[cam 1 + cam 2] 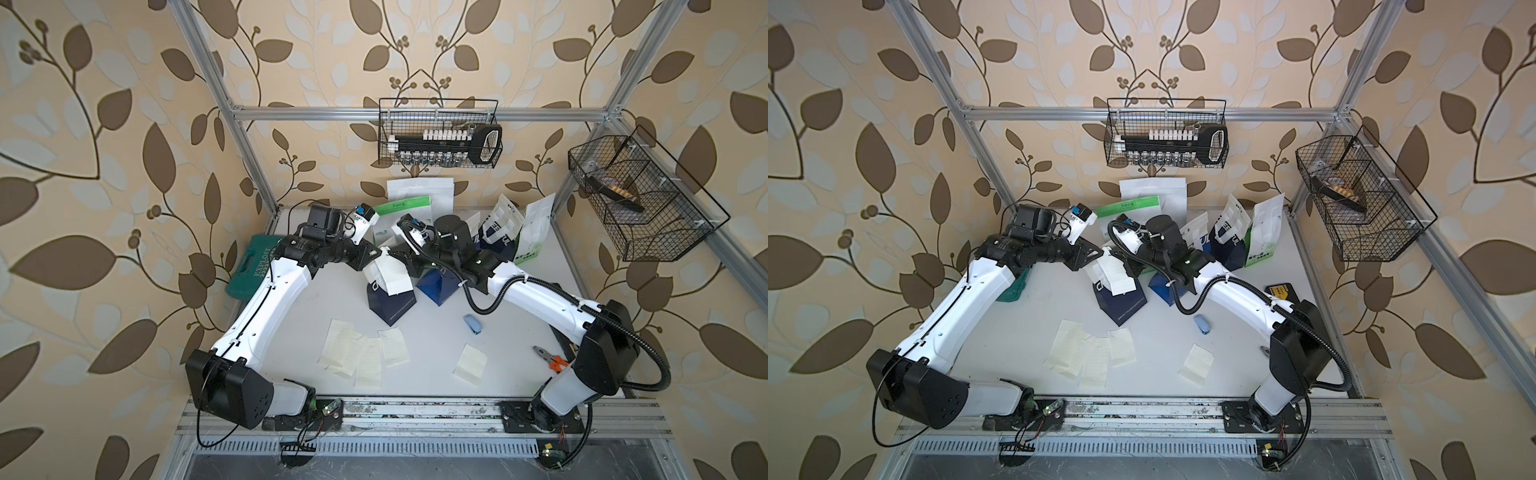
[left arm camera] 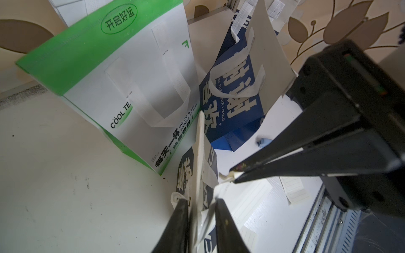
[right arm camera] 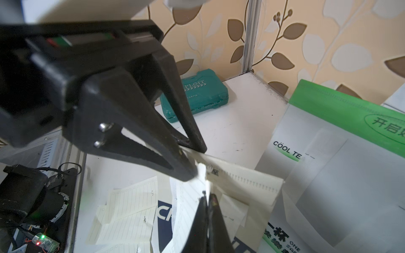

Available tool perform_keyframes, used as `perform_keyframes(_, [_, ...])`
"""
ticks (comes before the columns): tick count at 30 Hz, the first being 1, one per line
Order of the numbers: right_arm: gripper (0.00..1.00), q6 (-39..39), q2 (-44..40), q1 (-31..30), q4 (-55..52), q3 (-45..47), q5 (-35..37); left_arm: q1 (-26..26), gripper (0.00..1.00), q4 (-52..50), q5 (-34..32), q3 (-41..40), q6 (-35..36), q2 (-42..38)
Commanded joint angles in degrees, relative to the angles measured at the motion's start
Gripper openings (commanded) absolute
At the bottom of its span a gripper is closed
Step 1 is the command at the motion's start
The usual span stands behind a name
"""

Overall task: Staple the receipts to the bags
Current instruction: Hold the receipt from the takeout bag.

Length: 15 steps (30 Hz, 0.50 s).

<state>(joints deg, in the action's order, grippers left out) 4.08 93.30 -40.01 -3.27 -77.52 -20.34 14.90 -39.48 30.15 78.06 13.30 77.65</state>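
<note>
A navy bag (image 1: 390,305) is held up above the white table in both top views, with a cream receipt (image 1: 394,275) across its upper end. My left gripper (image 2: 201,202) reaches in from the left. Its jaws stand narrow on the bag's top edge (image 2: 198,153) and a fold of paper. My right gripper (image 3: 208,197) is shut on the receipt (image 3: 241,181), close beside the left gripper (image 3: 197,163). The light-blue stapler (image 1: 473,325) lies untouched nearer the front. Several loose receipts (image 1: 359,351) lie flat there too, and one more receipt (image 1: 469,360) lies to the right.
A green-and-white bag (image 2: 131,87) stands just behind the grippers, a blue bag (image 1: 436,286) lies under my right arm, and more bags (image 1: 503,226) stand at the back right. The teal case (image 1: 249,266) is at the left edge. Pliers (image 1: 552,359) lie front right. Wire baskets (image 1: 440,133) hang on the frame.
</note>
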Motion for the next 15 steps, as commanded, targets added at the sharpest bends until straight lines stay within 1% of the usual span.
perform_keyframes(1, [0.0, -0.3, 1.53, -0.29, 0.94, -0.87, 0.26, -0.52, 0.24, -0.44, 0.72, -0.52, 0.19, -2.07])
perform_keyframes(4, [0.0, -0.3, 1.53, -0.29, 1.05, -0.71, 0.58, -0.48, 0.2, -0.51, 0.53, -0.41, 0.15, -2.06])
perform_keyframes(6, [0.0, -0.43, 1.48, -0.33, 1.2, -0.53, 0.57, -0.48, 0.14, -0.51, 0.52, -0.42, 0.22, -2.06])
perform_keyframes(9, [0.0, -0.81, 1.5, -0.32, 1.34, -0.29, 0.74, -0.48, 0.02, -0.37, 0.45, -0.47, 0.41, -1.89])
perform_keyframes(10, [0.0, -1.06, 1.54, -0.31, 1.42, -0.15, 1.22, -0.48, 0.0, -0.42, 0.43, -0.43, 0.48, -1.94])
perform_keyframes(11, [0.04, -1.3, 1.41, -0.29, 1.59, 0.23, 1.82, -0.36, 0.0, -0.35, 0.36, -0.53, 0.58, -1.89])
perform_keyframes(12, [0.16, -1.43, 1.23, -0.28, 1.75, 0.5, 2.56, -0.39, 0.0, -0.46, 0.35, -0.45, 0.75, -1.93])
perform_keyframes(13, [0.32, -1.73, 1.08, -0.33, 2.07, 0.91, 3.14, -0.29, 0.0, -0.38, 0.3, -0.45, 0.93, -2.02])
perform_keyframes(14, [0.42, -1.95, 1.02, -0.31, 2.17, 1.21, 3.67, -0.2, 0.0, -0.42, 0.35, -0.41, 1.04, -2.14])
perform_keyframes(15, [0.49, -2.1, 1.1, -0.33, 2.21, 1.3, 4.17, -0.21, 0.0, -0.49, 0.57, -0.37, 1.23, -2.21])
